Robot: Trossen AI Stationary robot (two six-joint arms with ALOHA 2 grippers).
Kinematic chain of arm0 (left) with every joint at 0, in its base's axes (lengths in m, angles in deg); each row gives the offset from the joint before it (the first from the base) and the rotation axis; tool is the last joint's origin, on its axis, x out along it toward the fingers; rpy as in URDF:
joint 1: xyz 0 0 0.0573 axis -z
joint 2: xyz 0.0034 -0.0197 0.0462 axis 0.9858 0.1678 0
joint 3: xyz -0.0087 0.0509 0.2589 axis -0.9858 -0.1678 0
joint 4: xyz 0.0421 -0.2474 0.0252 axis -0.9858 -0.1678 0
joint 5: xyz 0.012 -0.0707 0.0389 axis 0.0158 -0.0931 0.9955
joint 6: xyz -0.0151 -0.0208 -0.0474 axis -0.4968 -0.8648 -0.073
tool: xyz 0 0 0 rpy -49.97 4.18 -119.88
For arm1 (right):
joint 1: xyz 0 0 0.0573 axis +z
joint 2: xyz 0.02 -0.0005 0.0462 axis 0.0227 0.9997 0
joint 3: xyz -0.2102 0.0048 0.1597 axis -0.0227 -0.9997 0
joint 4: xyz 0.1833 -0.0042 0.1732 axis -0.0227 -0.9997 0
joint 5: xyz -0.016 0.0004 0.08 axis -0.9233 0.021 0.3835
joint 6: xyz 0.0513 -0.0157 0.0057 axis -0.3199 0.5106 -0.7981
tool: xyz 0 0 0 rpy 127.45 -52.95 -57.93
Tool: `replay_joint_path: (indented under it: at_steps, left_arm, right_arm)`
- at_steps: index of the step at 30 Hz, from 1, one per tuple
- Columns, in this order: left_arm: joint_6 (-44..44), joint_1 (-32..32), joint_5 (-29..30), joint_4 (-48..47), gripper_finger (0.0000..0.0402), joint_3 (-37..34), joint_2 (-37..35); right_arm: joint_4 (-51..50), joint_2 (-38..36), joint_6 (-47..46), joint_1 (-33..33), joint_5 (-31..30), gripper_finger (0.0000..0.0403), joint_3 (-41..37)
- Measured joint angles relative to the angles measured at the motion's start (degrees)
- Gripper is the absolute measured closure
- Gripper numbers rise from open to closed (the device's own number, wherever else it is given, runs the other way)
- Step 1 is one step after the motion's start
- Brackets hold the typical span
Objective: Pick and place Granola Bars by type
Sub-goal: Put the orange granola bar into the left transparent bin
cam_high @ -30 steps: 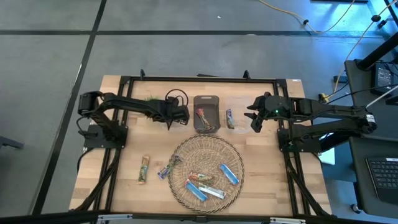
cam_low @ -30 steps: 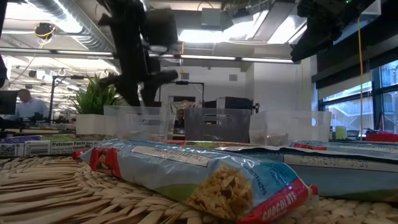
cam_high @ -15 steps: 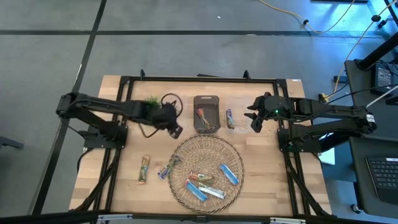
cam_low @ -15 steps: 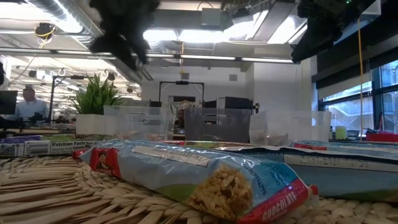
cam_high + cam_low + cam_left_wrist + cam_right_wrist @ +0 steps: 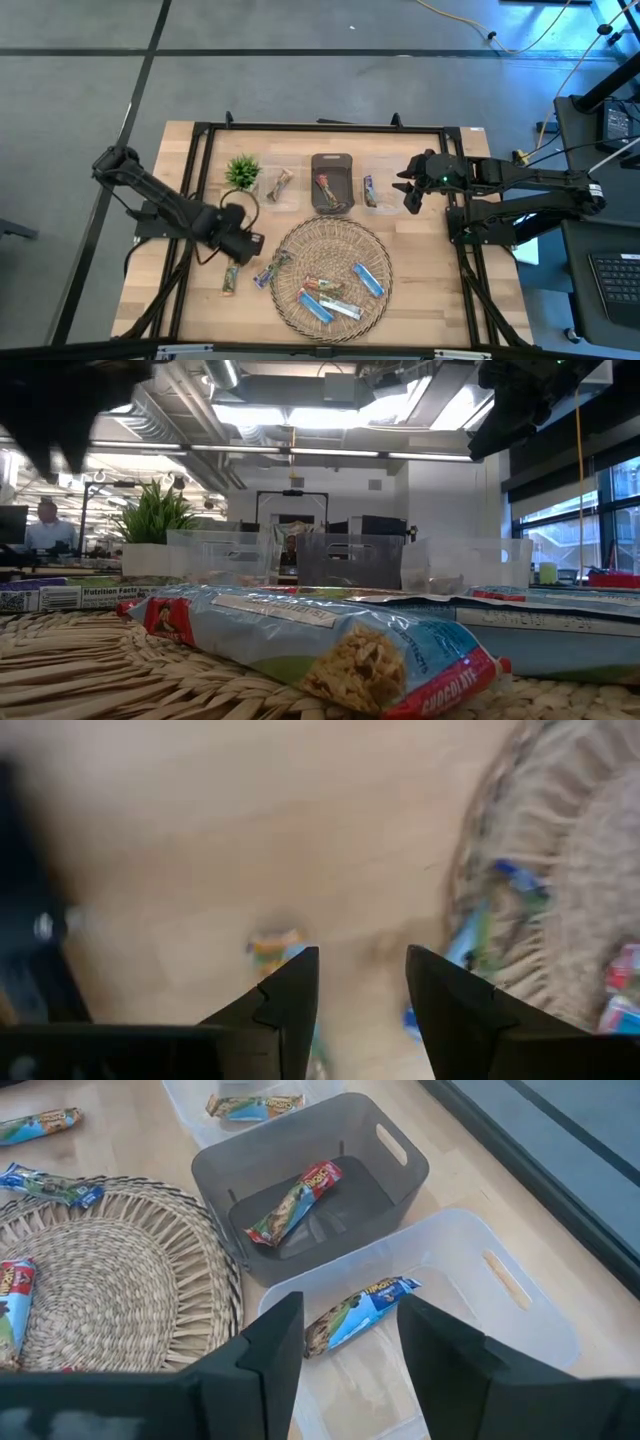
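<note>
Several granola bars lie in the woven basket (image 5: pixel 333 275), among them a blue one (image 5: pixel 370 280) and the big one close up in the low view (image 5: pixel 320 635). A blue bar (image 5: pixel 268 272) rests across the basket's left rim, and a green-tan bar (image 5: pixel 231 280) lies flat on the table. Each bin holds one bar: green-tan (image 5: pixel 280 185), red (image 5: pixel 295 1200), blue (image 5: pixel 360 1315). My left gripper (image 5: pixel 245 243) is open, just above the green-tan bar on the table (image 5: pixel 270 945). My right gripper (image 5: pixel 410 190) is open beside the right clear bin (image 5: pixel 378 192).
A small potted plant (image 5: pixel 241 170) stands left of the left clear bin. The grey bin (image 5: pixel 331 183) sits between the two clear bins along the far side. A black frame (image 5: pixel 200 140) runs round the table. Bare wood shows at the near left and right of the basket.
My left gripper has swung from over the left clear bin toward the table's near edge and a little left, rising a little to above the green-tan bar on the table. The bin it covered now shows a green-tan bar inside.
</note>
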Motion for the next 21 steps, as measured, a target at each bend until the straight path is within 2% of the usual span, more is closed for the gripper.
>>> replay_joint_path:
  at_steps: [5,8,17,21]
  left_arm:
    - [-14.4,7.2,-4.5,0.6,0.0256,-5.1,0.1]
    - [-19.5,10.7,-5.5,3.3,0.025,-8.2,0.2]
    - [-20.5,12.5,-5.7,15.8,0.0172,-17.3,0.3]
    - [-21.3,12.5,-5.7,19.1,0.0155,-19.4,0.4]
  right_arm:
    - [0.1,0.0,0.0,0.0,0.0,0.0237,0.0]
    - [0.3,0.0,0.0,0.0,0.0,0.0237,0.0]
    - [0.3,0.0,0.0,0.0,-0.1,0.0237,0.0]
    - [0.3,0.0,-0.1,0.0,-0.1,0.0237,0.0]
